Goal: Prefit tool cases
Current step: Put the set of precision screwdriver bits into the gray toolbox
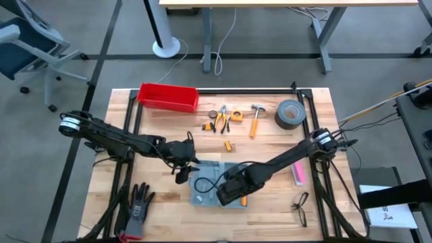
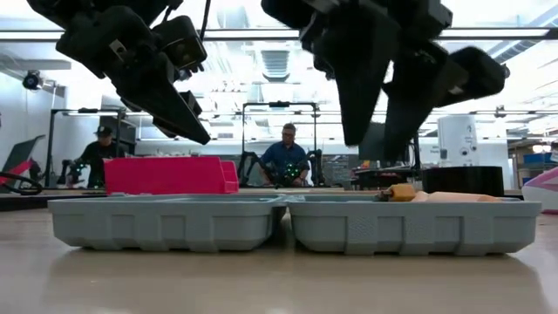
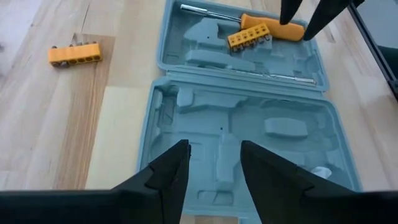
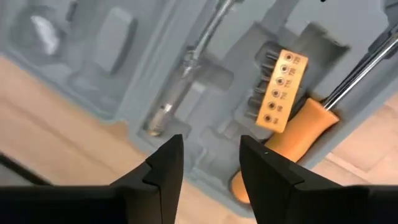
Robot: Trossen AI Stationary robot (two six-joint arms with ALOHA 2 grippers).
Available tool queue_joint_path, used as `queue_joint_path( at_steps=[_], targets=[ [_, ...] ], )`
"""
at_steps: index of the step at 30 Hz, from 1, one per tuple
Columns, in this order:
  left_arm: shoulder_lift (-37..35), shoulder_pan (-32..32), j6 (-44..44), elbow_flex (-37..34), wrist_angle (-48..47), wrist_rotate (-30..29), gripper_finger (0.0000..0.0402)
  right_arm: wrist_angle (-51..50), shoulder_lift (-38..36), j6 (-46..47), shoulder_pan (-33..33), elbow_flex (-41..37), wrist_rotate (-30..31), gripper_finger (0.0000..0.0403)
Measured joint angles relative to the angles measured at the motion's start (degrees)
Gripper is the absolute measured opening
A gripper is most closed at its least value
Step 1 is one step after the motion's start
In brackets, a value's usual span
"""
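High view: tool case (image 1: 212,183) lies open near table's front edge, both my grippers over it; hammer (image 1: 256,119), pliers (image 1: 221,119), bit holder (image 1: 228,145) lie behind case, not yet fitted.
Left wrist view: left gripper (image 3: 214,168) parted, empty, above bare half.
Right wrist view: right gripper (image 4: 211,165) parted, empty, above seated screwdriver (image 4: 292,146) and bit strip (image 4: 281,90).
I judge roughly halfway.

Tool case (image 1: 217,183) open flat at table's (image 1: 270,145) front, screwdriver (image 3: 273,28) and bit holder (image 3: 249,38) inside
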Motion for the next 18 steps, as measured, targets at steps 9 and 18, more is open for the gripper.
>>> queue_joint_path(
  at_steps=[9,18],
  targets=[
    [0.00,-0.06,-0.24,0.00,-0.15,0.03,0.0154,-1.89,2.94,-5.57,-2.31,-1.14,-0.67,0.0111],
    [0.00,-0.15,-0.28,-0.02,-0.78,0.11,0.0162,-1.56,2.90,-7.63,-4.31,-1.32,0.12,0.0092]
  ],
)
